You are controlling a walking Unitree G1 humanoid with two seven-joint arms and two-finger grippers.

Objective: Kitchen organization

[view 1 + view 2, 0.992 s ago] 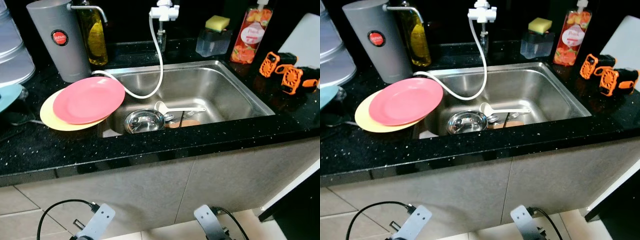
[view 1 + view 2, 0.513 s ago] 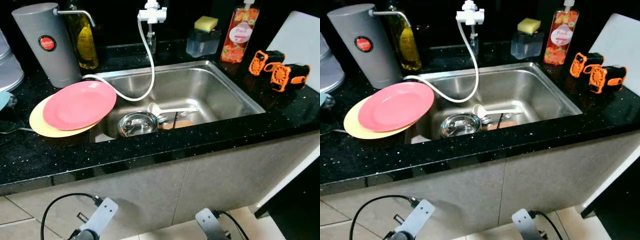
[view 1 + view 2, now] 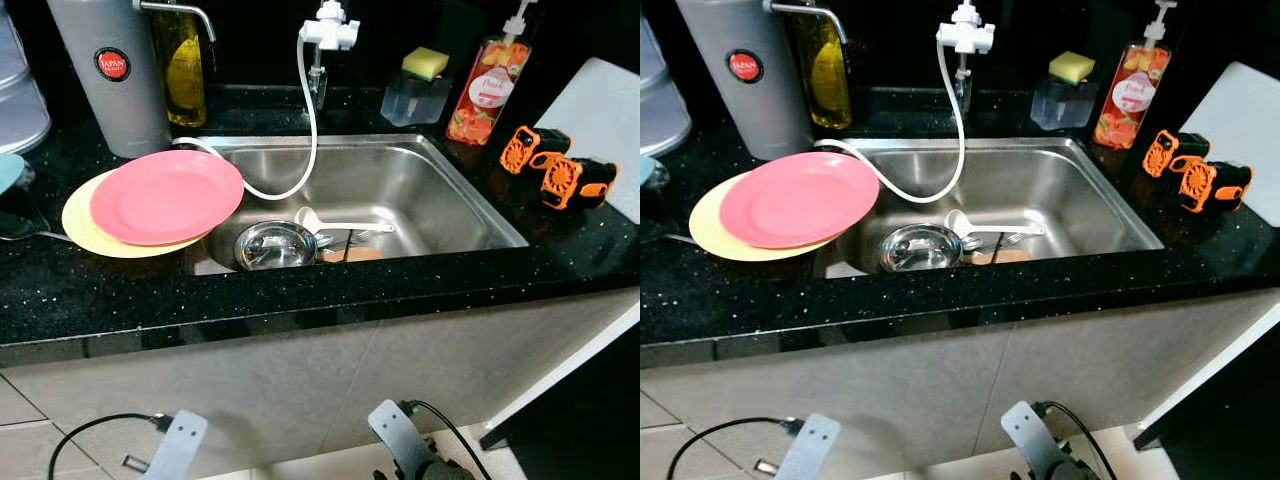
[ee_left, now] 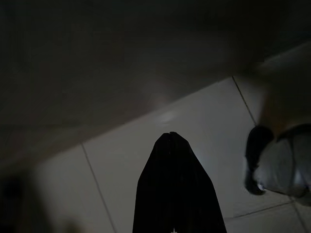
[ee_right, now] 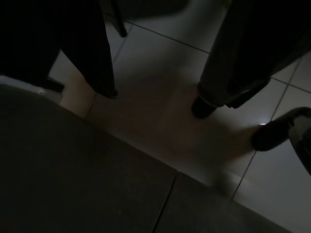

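Note:
A pink plate point(image 3: 165, 195) lies on a yellow plate point(image 3: 85, 225) on the black counter, overhanging the left rim of the steel sink point(image 3: 400, 180). In the sink's front part sit a steel bowl point(image 3: 273, 245), a white ladle point(image 3: 320, 222) and a brown piece point(image 3: 350, 255). Both arms hang low before the cabinet: the left wrist point(image 3: 175, 445) and the right wrist point(image 3: 400, 450). My left gripper point(image 4: 170, 133) points at the tiled floor, shut and holding nothing. The right wrist view is dark, showing floor tiles and dark legs with shoes point(image 5: 204, 107).
At the back stand a grey canister point(image 3: 115, 75), an oil bottle point(image 3: 185, 65), a tap point(image 3: 328, 25) with a white hose point(image 3: 300, 150), a sponge point(image 3: 427, 62) and a soap bottle point(image 3: 480, 90). Orange-black tools point(image 3: 555, 170) and a white board point(image 3: 600, 110) lie right.
The whole picture has shifted as the camera moved. The plates and the things in the sink stand as before. Both wrists sit about where they were in the picture.

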